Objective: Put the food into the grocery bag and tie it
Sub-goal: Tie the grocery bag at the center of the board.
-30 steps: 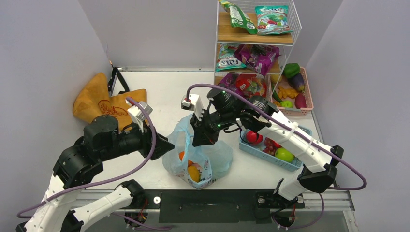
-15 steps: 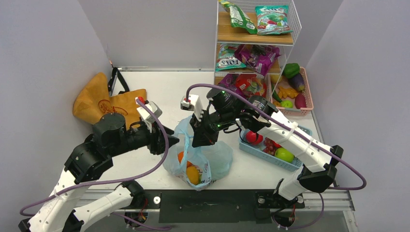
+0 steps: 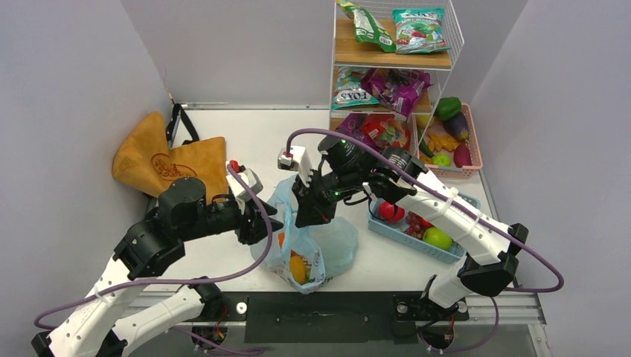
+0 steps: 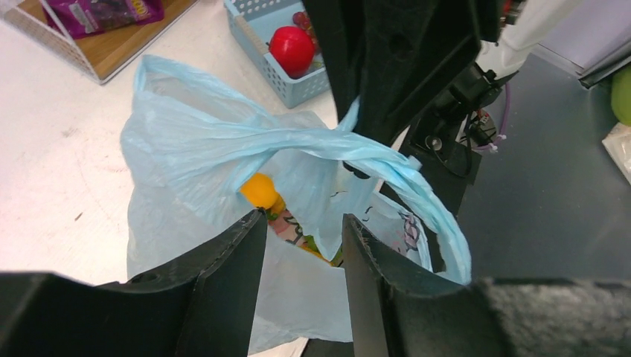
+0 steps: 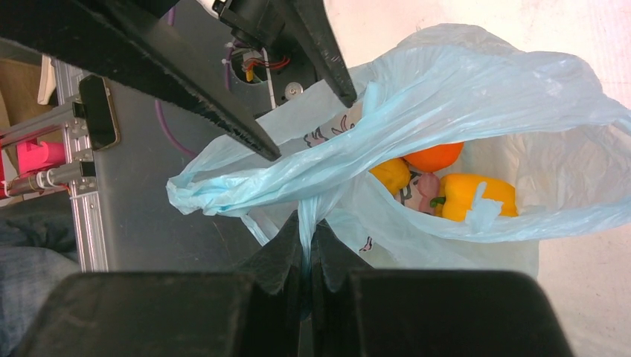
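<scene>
**Q:** Loc. of grocery bag (image 3: 338, 239)?
**A:** Base on white table (image 3: 253, 141), near front edge, between both grippers and just left of blue basket (image 3: 409, 242). Mat'l: thin, crinkly, translucent lt-blue plastic. Black-line cartoon print low on wall, no legible text. Mouth faces up.

**Q:** Contents?
**A:** Yellow pepper (image 5: 469, 192): smooth, lobed, green stem. Just beside it is an orange fruit (image 5: 434, 156), round. A yellow-orange item (image 5: 391, 175) lies next to both; type cannot be told.

**Q:** Right gripper (image 5: 305, 234) status?
**A:** Jaws pressed together, pinching bunched bag plastic at the handle, above the mouth. Loop handle (image 4: 387, 167) is twisted rope-like and runs across the opening.

**Q:** Left gripper (image 4: 303, 219)?
**A:** Jaws spread part-way, nothing clamped. Tips are at the bag's left side; contact w/ plastic cannot be told.

**Q:** Surroundings, labels?
**A:** Basket: rigid slotted plastic, holds red fruit (image 3: 387, 211) and green fruit (image 3: 437, 238). Behind it stands a wire rack (image 3: 372, 56) w/ wood shelves. One green-white packet (image 3: 346, 95) reads "FOX'S"; other packet text is illegible. Far left lies a tan tote (image 3: 167, 160): soft fabric, black straps, dark-red line logo, unreadable.
</scene>
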`<action>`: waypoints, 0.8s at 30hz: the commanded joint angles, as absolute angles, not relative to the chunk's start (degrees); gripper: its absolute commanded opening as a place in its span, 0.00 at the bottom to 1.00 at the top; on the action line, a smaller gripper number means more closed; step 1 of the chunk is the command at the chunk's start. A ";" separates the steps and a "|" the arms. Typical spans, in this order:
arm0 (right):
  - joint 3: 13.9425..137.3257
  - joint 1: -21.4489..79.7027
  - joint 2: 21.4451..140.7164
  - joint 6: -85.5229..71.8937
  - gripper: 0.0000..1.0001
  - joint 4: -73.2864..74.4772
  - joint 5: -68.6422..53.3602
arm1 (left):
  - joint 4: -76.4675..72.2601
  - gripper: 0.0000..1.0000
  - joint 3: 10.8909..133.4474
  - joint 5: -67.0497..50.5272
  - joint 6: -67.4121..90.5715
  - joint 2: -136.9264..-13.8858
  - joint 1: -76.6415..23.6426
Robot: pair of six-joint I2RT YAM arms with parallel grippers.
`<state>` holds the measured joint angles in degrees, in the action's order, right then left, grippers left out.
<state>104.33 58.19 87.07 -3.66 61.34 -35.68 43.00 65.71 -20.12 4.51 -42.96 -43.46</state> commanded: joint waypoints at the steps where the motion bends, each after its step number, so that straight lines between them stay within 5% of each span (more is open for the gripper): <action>1: 105.60 58.53 87.40 -3.27 0.00 59.27 -36.78 | 37.00 0.40 64.94 -24.88 3.19 -41.85 -44.40; 24: 105.35 59.03 87.37 -3.93 0.00 58.94 -37.95 | 33.87 0.43 62.23 -23.59 3.38 -42.12 -46.12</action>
